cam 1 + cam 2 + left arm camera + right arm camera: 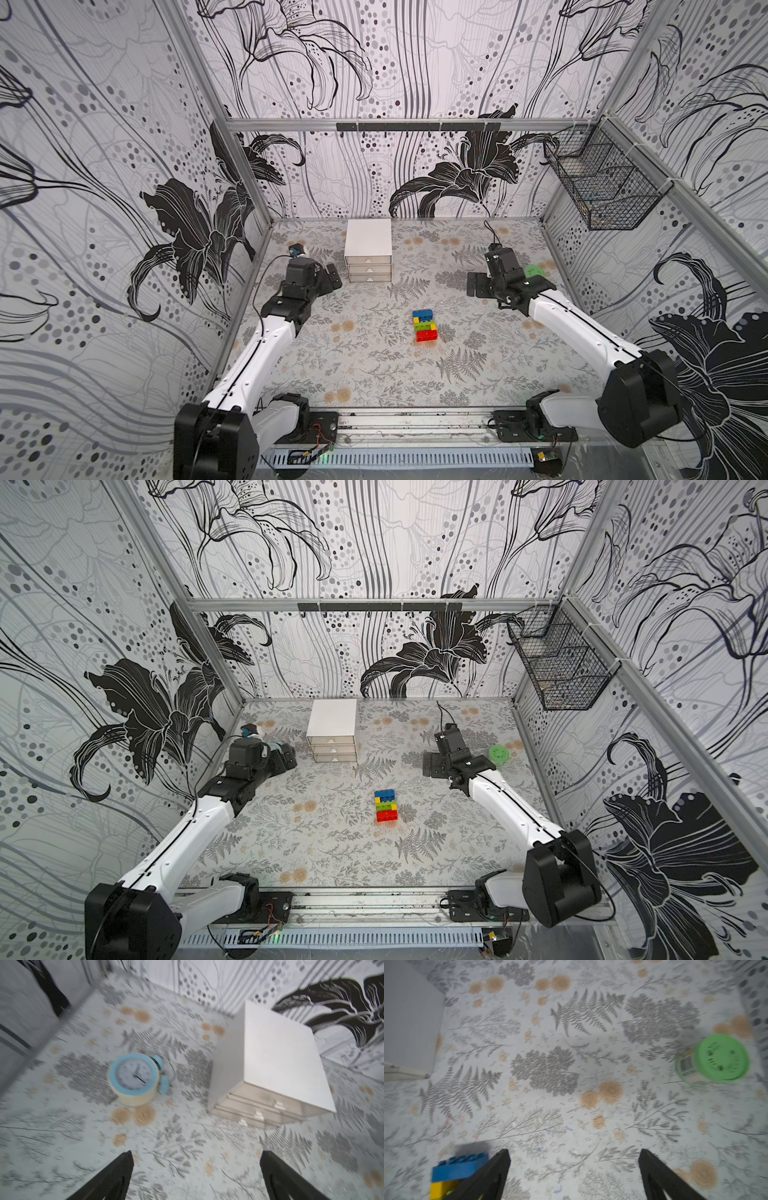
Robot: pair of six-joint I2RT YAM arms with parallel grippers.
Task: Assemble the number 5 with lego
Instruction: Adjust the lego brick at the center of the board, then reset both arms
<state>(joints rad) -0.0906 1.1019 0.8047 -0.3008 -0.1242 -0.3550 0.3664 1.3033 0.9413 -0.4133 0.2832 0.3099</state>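
Nearest me runs the metal front rail (415, 424); beyond it left gripper (196, 1154) and right gripper (574, 1152) gape empty — the blocky blue-yellow-green-red brick number 5 (424, 325) lies on the fern-print table (374, 365) between them, untouched. A low swing could knock it apart; white plastic drawer box (368, 243), round blue alarm clock (134, 1078), green-lidded jar (720, 1057) stand clear

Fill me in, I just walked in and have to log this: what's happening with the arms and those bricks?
Nothing is being handled right now. The number 5, built of blue, yellow, green, yellow and red bricks, lies alone on the table. The left gripper hangs open and empty near the white drawer box and a blue clock. The right gripper is open and empty too, near a green-lidded jar.
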